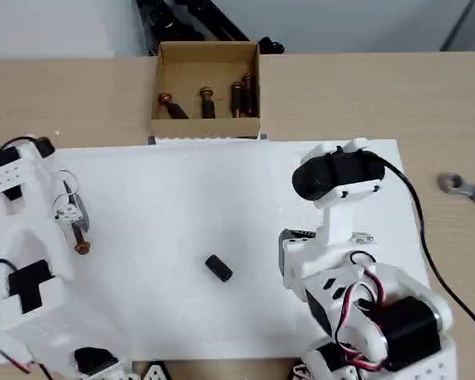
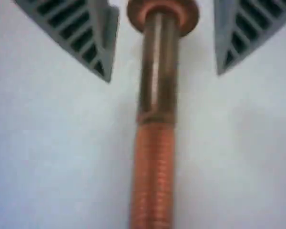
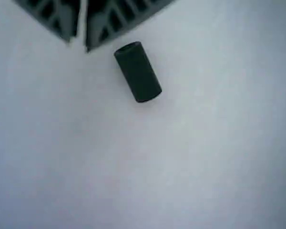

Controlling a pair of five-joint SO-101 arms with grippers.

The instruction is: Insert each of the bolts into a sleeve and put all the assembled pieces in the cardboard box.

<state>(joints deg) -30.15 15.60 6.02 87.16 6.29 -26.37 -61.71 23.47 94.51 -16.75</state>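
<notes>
Bolt (image 2: 155, 157) lies flat on the white sheet (image 1: 174, 198), close to its left edge. The left gripper (image 2: 163, 74) stands over the head end, jaws spread wide with a gap on each side of the shank, so nothing is pinched yet. This looks like the pick-up of the last loose bolt. The next move calls for the jaws to press together squarely on the smooth shank below the head, then a lift that leaves the threaded end free to enter a sleeve. The sheet's left edge is near, so there is little margin on that side, and the move should carry toward the middle.

The sleeve (image 1: 218, 268) lies on its side around the middle of the sheet, somewhat toward the near edge and well apart from the bolt. The sheet between them gives broad room for a meeting. At the sheet's far edge sits the cardboard box (image 1: 206, 127), with four assembled pieces (image 1: 207, 103) already inside, so the task seems nearly done.

The right gripper (image 3: 79, 43) hovers just beside one end of the sleeve, its jaws pressed together with only a slit between them. It must spread them before it can take the sleeve. A small metal tool (image 1: 463, 188) lies off the sheet, beyond its right edge.
</notes>
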